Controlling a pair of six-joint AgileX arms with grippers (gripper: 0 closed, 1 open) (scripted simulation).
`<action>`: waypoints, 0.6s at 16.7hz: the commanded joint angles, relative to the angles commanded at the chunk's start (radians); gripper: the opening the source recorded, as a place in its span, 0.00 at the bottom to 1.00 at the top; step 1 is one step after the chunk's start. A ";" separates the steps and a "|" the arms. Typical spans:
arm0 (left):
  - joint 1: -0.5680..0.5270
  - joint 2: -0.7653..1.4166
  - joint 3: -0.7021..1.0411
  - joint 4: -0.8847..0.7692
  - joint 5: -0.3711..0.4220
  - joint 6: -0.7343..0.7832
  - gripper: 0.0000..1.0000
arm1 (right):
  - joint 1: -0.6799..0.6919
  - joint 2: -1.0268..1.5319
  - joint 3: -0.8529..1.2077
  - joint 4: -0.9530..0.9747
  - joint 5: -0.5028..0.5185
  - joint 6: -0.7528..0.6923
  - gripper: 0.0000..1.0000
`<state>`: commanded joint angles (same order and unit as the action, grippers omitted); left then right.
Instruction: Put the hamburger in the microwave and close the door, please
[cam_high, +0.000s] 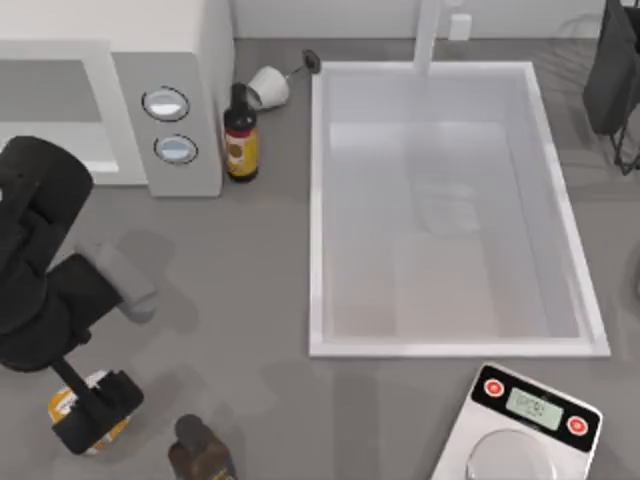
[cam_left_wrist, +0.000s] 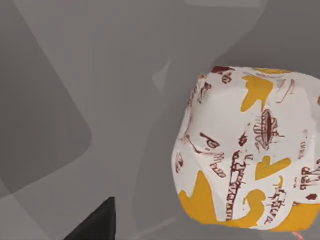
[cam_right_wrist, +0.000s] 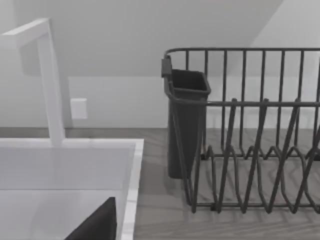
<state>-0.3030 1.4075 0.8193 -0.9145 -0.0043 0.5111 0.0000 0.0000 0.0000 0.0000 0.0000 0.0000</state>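
The hamburger (cam_high: 63, 405), a white paper bundle with yellow-orange patches, lies on the grey table at the front left. My left gripper (cam_high: 97, 412) hangs over it, open, with one black finger on either side. In the left wrist view the hamburger (cam_left_wrist: 250, 150) looms close beside one dark fingertip (cam_left_wrist: 95, 226). The white microwave (cam_high: 185, 60) stands at the back left with two round silver dials, its cavity (cam_high: 50, 110) facing the front. The door is out of view. My right arm (cam_high: 612, 70) is out of the top view, facing the dish rack, one fingertip (cam_right_wrist: 95, 225) showing off to the side.
A brown bottle (cam_high: 240, 135) and a tipped white cup (cam_high: 268, 87) stand right of the microwave. Another brown bottle (cam_high: 200, 452) is just right of the hamburger. The white sink (cam_high: 316, 250) takes the middle, a silver scale (cam_high: 520, 425) the front right, a dark dish rack (cam_right_wrist: 250, 140) the back right.
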 joint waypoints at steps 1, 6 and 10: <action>-0.007 0.032 0.019 -0.021 0.000 0.012 1.00 | 0.000 0.000 0.000 0.000 0.000 0.000 1.00; -0.014 0.064 0.039 -0.043 0.000 0.024 1.00 | 0.000 0.000 0.000 0.000 0.000 0.000 1.00; -0.012 0.082 0.015 -0.004 0.000 0.027 1.00 | 0.000 0.000 0.000 0.000 0.000 0.000 1.00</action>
<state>-0.3151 1.4895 0.8341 -0.9183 -0.0045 0.5377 0.0000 0.0000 0.0000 0.0000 0.0000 0.0000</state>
